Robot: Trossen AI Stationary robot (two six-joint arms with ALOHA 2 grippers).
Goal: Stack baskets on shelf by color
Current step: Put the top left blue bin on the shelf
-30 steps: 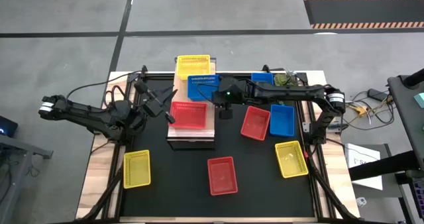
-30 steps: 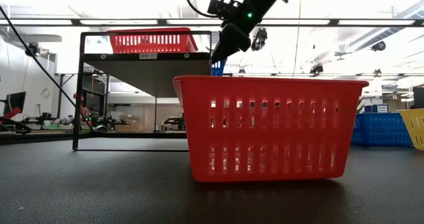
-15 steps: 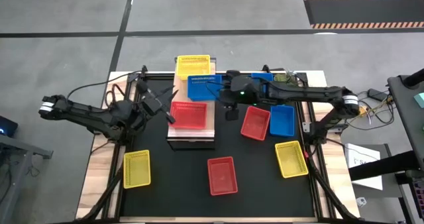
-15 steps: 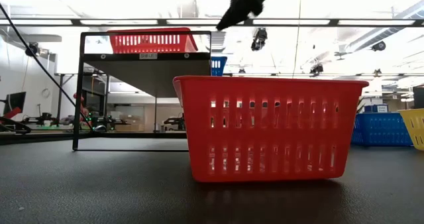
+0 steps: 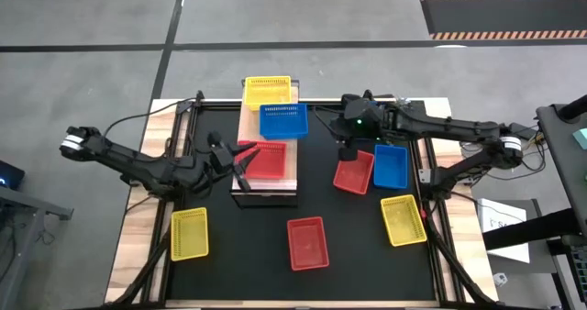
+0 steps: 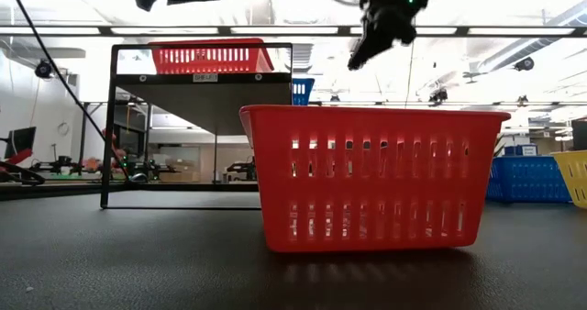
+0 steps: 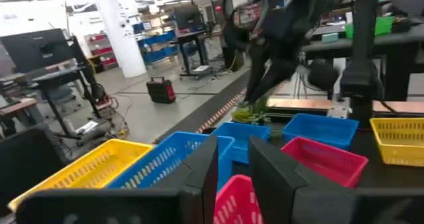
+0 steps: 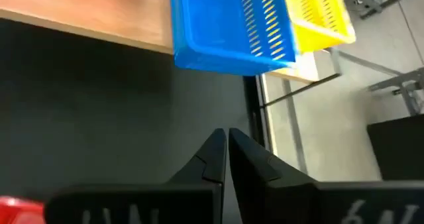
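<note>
The shelf (image 5: 266, 183) stands mid-table with three baskets resting flat on its plank: yellow (image 5: 267, 92) at the far end, blue (image 5: 282, 120) in the middle, red (image 5: 268, 160) at the near end. My left gripper (image 5: 240, 161) hovers open above the red basket's left edge (image 7: 235, 196), touching nothing. My right gripper (image 5: 348, 150) is shut and empty, in the air between the shelf and a loose red basket (image 5: 353, 173). In the right wrist view its shut fingers (image 8: 225, 151) point at the black tabletop beside the blue basket (image 8: 232, 28).
Loose baskets lie on the black tabletop: red, blue (image 5: 391, 165), yellow (image 5: 404, 219), red (image 5: 307, 242) and yellow (image 5: 189, 233). Another blue basket (image 5: 363, 107) is partly under my right arm. The near red basket fills the low view (image 6: 376, 177).
My right gripper has drawn away from the blue basket on the shelf toward the table's right edge; that basket stays in place. My left gripper has shifted slightly toward the near edge and come down over the red basket's left side.
</note>
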